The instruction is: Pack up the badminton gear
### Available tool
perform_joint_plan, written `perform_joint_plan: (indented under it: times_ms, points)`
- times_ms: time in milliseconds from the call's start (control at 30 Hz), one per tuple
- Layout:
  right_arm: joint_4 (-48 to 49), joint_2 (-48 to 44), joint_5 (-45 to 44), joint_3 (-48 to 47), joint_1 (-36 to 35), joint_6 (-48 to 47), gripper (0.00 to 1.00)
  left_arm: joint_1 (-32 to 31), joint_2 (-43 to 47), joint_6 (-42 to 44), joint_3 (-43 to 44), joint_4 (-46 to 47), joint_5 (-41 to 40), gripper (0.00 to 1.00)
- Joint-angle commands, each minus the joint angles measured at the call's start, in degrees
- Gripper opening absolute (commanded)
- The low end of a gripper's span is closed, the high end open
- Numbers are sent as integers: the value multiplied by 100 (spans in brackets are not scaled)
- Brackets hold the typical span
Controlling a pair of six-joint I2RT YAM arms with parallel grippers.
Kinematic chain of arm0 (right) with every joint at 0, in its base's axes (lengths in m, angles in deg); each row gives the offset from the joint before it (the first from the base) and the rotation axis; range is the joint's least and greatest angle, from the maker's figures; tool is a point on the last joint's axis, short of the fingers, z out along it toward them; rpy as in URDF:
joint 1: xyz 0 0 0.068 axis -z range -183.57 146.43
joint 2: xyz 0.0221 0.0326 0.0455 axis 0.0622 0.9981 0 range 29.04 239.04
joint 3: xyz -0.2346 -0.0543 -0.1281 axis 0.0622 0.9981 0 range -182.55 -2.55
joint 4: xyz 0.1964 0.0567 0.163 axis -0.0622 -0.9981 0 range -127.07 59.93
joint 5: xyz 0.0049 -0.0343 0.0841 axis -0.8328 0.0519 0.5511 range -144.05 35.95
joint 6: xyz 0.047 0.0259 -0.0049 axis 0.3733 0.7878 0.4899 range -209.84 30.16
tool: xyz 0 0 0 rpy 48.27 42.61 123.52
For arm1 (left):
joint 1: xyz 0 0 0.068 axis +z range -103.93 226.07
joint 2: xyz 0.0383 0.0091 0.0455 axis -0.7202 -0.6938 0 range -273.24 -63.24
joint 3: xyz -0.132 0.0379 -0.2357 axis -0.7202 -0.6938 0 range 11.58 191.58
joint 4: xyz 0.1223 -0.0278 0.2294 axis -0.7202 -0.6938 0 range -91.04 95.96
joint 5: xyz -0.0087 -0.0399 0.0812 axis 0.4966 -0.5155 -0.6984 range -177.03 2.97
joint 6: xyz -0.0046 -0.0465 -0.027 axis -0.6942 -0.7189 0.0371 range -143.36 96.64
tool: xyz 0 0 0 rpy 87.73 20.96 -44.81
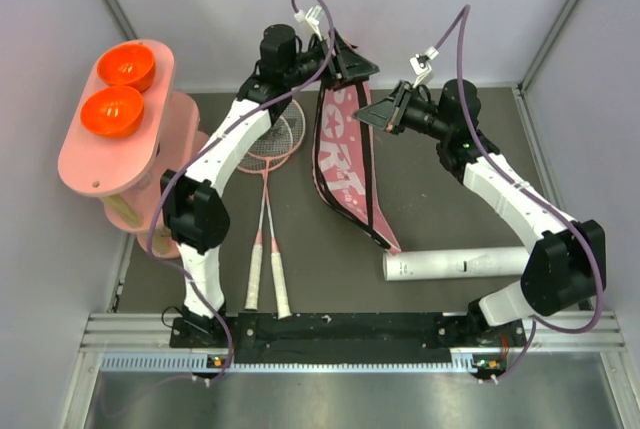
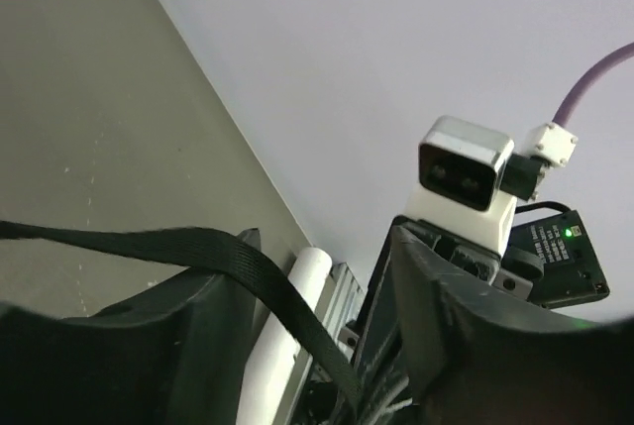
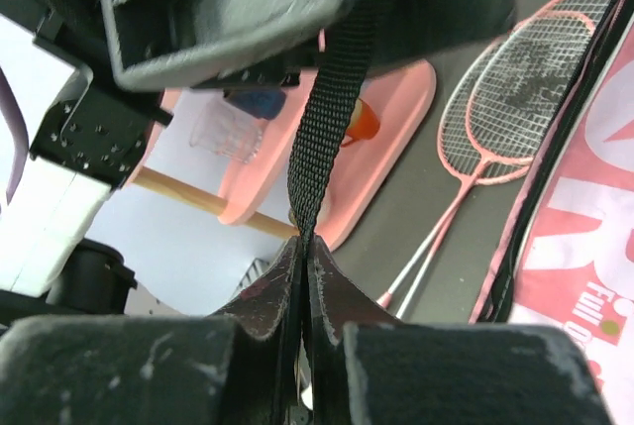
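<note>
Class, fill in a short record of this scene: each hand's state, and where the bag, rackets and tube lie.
Left hand: open, black strap running through it
Right hand: shut on the strap
Bag: mid-table, between the arms
Rackets: side by side, left of bag
Tube: lying right of bag, near edge

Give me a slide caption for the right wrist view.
Right tool pinching the black strap, two pink rackets and the pink bag beyond.
</note>
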Motion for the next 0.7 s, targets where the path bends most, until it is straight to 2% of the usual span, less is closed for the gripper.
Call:
perform_joint_plan:
  times_ms: [0,133,267,667]
  points:
    - [941,-25,-141,-5,-17,426,0,5,886,818,-339,-567,-328,65]
    - [950,-8,-141,4,-17,374,0,5,1370,1180,-996,-1236,-845,71]
    - [1021,27,-159,39,-69,356,0,-38,1757,926,-1807,-773,-777,72]
    - [819,-43,-361,48,-430,58,0,-223,1521,328,-1958,-262,-654,73]
